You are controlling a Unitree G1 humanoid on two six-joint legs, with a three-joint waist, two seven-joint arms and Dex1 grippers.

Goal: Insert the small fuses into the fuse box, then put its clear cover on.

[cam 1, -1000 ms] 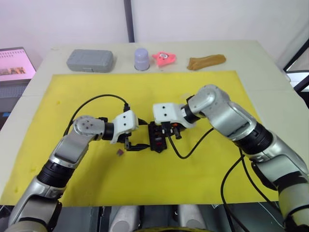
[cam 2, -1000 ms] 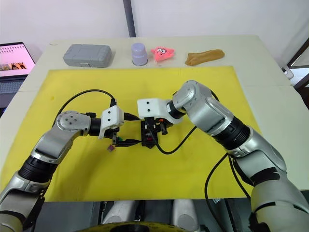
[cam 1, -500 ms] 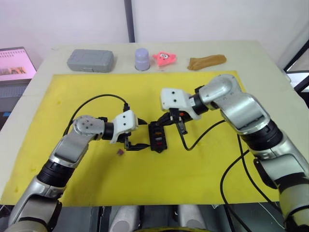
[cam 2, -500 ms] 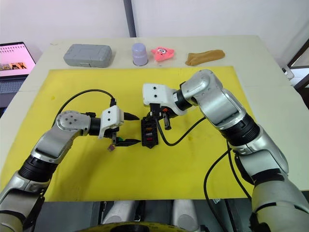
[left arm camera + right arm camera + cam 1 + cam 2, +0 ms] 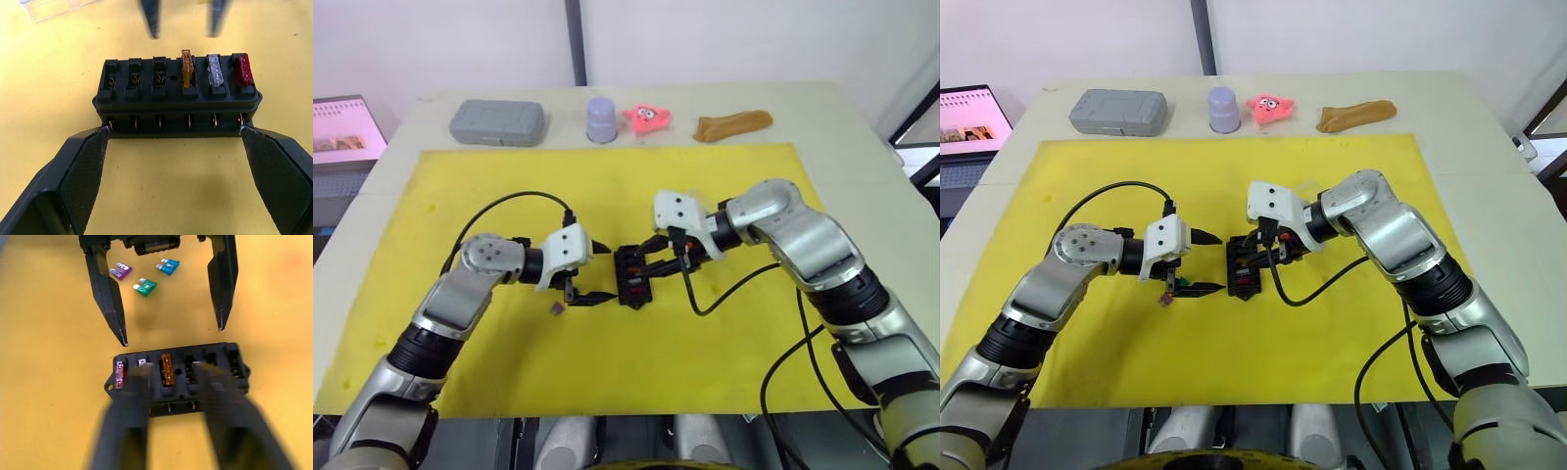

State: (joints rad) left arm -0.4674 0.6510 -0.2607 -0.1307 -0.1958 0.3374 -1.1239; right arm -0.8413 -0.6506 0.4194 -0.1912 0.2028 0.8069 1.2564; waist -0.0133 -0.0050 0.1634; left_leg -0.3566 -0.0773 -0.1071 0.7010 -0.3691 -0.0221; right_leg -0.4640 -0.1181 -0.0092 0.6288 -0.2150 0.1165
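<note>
The black fuse box (image 5: 629, 276) lies mid-mat. Its slots hold an orange fuse (image 5: 187, 68), a grey fuse (image 5: 214, 71) and a red fuse (image 5: 243, 69); three slots are empty. My left gripper (image 5: 605, 270) is open, its pads (image 5: 80, 171) flanking the box's two ends from the left. My right gripper (image 5: 652, 257) is open and empty, pointing at the box from the right, just above it. Purple (image 5: 121, 270), green (image 5: 145, 287) and teal (image 5: 167, 267) fuses lie loose on the mat by my left gripper. The clear cover (image 5: 54, 7) rests beyond the box.
The yellow mat (image 5: 460, 176) covers the table. Along the far edge stand a grey case (image 5: 496, 121), a lilac cup (image 5: 600, 119), a pink toy (image 5: 646, 117) and a brown object (image 5: 731, 125). A laptop (image 5: 342, 132) sits at the far left. Black cables loop by both wrists.
My right gripper lifted off the fuse box, drew back to the right and now points at it from that side. The left gripper and the box have stayed put.
</note>
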